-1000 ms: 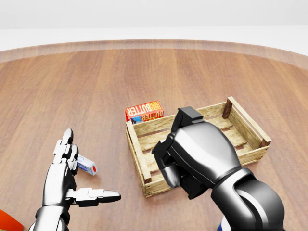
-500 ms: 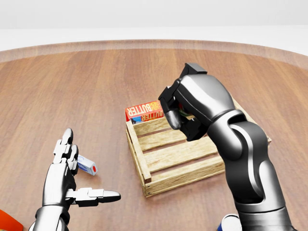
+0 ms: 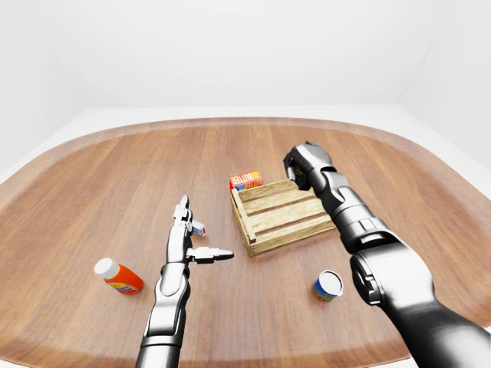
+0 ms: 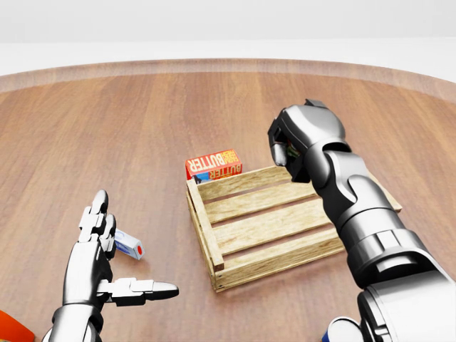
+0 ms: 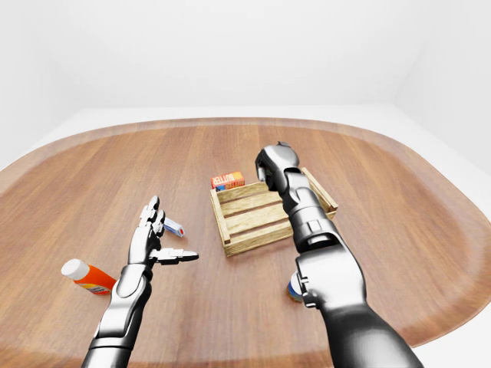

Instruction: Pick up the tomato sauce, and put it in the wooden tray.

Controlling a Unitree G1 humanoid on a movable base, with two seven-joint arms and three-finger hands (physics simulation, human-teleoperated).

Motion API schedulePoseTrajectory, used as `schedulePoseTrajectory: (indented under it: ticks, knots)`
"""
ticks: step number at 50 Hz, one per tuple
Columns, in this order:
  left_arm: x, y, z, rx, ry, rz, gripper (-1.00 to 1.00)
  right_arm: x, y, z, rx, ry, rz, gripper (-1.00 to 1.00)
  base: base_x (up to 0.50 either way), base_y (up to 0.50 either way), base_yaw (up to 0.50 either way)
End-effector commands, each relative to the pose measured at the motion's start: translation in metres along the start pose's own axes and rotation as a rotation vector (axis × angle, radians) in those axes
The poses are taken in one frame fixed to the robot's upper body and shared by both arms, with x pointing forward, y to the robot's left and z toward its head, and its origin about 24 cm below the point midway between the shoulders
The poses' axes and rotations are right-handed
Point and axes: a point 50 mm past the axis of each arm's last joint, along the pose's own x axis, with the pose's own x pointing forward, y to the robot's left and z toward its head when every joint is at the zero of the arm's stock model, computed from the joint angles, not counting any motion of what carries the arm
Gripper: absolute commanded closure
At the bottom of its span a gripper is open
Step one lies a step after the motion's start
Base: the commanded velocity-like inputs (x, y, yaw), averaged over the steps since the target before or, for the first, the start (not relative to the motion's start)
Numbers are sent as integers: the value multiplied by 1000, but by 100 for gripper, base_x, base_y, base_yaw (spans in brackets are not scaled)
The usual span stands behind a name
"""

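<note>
Holding its right hand [image 4: 286, 146] clenched above the wooden tray's [image 4: 206, 226] far rim, the robot appears to grip something small (contents indiscernible). The left hand [image 4: 100, 265] rests open left of the tray. The tomato sauce cannot be identified; lowering inside the slats before release is advised.

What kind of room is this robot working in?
Likely no real room: a computer-rendered test scene. A big rounded wooden table stands amid bare white walls, holding only a few groceries: a butter box, an orange bottle, a blue-and-white container, a small white box and a slatted wooden tray.
</note>
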Motion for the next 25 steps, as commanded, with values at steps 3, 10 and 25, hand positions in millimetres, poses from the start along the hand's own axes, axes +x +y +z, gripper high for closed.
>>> schedulePoseTrajectory:
  ticks: [3,10,25]
  knots:
    - [0,0,0,0,0,0,-100,-3,23,-10,-53,65,77,100,0,0,0]
    - [1,0,0,0,0,0,-100,-4,31,-12,-10,80,126,100,0,0,0]
    - [1,0,-1,-3,0,-1,-100,-3,34,-5,44,73,193,100,0,0,0]
